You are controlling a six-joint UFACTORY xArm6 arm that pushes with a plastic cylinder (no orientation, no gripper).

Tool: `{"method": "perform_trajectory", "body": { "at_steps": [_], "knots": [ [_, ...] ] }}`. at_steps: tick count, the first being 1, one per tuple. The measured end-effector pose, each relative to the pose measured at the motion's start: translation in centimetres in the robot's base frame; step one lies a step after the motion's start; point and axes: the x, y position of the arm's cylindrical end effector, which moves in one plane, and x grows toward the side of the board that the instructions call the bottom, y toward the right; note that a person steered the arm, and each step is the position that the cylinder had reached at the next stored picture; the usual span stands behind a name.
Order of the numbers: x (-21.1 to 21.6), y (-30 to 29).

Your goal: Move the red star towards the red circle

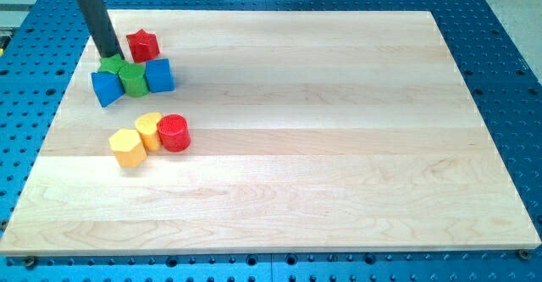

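Observation:
The red star (142, 45) lies near the board's top left corner. The red circle (174, 133) lies lower, below and slightly right of it, touching a yellow block. My tip (115, 58) is at the end of the dark rod, just left of the red star and slightly lower, right above a green block (111, 64). There is a small gap between the tip and the star.
Below the star sit a blue block (106, 87), a green round block (133, 80) and a blue cube (159, 75) in a row. Two yellow blocks (148, 130) (127, 147) lie left of the red circle. The wooden board (339, 146) rests on a blue perforated table.

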Motion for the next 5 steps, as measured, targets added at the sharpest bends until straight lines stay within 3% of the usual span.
{"method": "perform_trajectory", "body": {
  "at_steps": [1,2,4,5],
  "knots": [
    [-2.3,0.0],
    [-1.9,2.4],
    [4.8,15.1],
    [1.6,18.0]
  ]
}}
